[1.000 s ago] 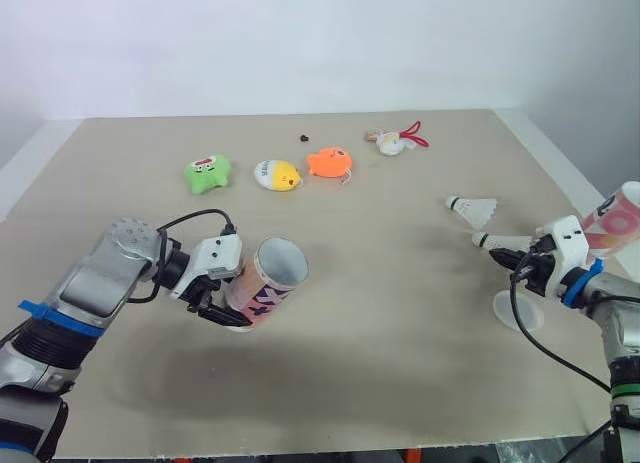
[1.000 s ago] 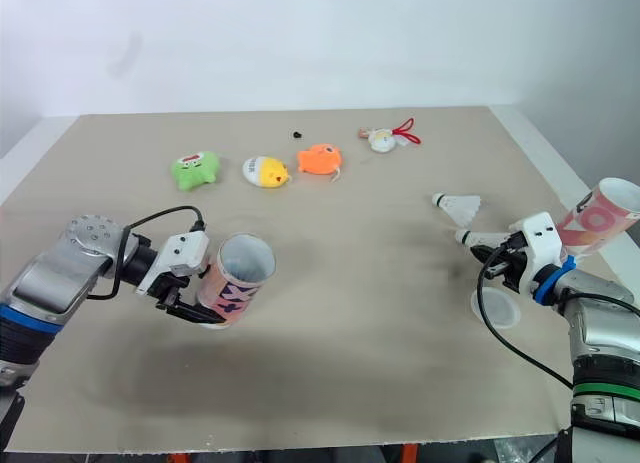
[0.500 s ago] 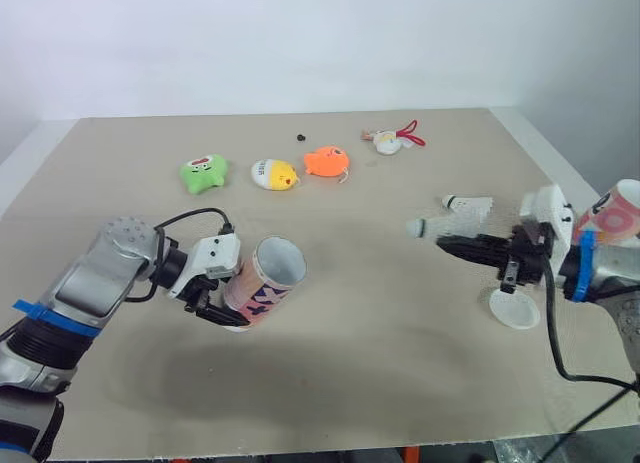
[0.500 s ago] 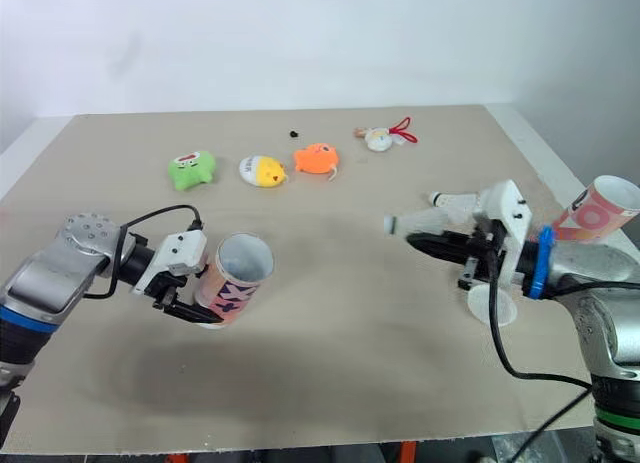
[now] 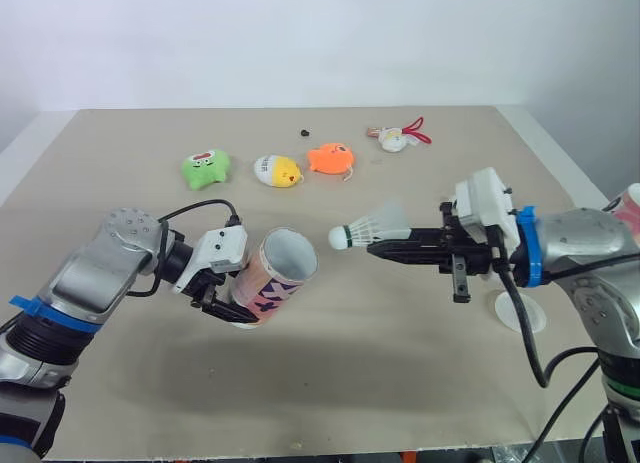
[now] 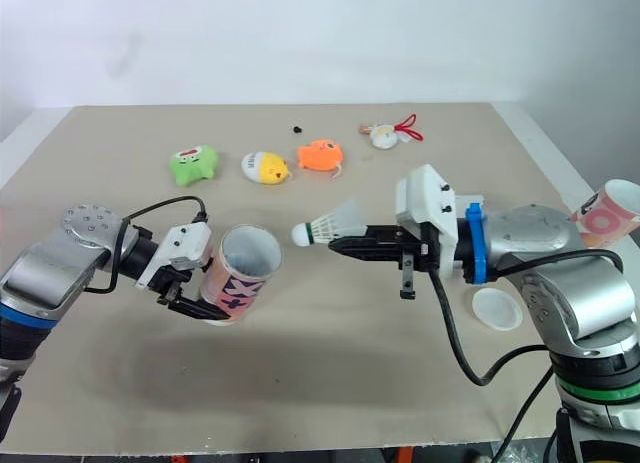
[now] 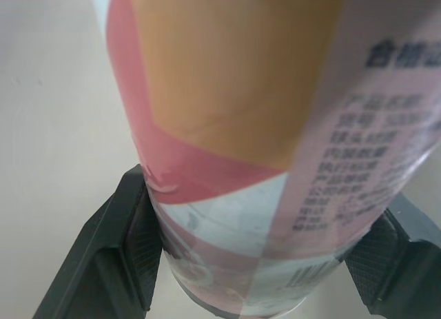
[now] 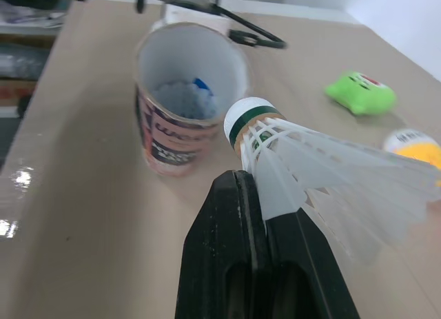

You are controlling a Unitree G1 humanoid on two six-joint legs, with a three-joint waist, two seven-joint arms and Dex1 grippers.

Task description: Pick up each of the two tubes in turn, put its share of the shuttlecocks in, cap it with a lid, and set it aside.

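Left gripper (image 5: 228, 308) is clamping the tilted tube (image 5: 278, 283), right gripper (image 5: 372, 250) pinching 1 shuttlecock (image 5: 368, 227) near its mouth; right wrist view is showing feathers (image 8: 180, 98) inside.

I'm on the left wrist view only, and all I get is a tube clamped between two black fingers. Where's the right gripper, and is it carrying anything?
Observer: The right gripper is level with the tube, just off its open mouth. It holds a shuttlecock by the feathers, cork end toward the opening.
Operator: Is there anything inside the tube?
Observer: Yes. The right wrist view looks into it, and what appears to be another shuttlecock sits at the bottom, with white feathers showing.
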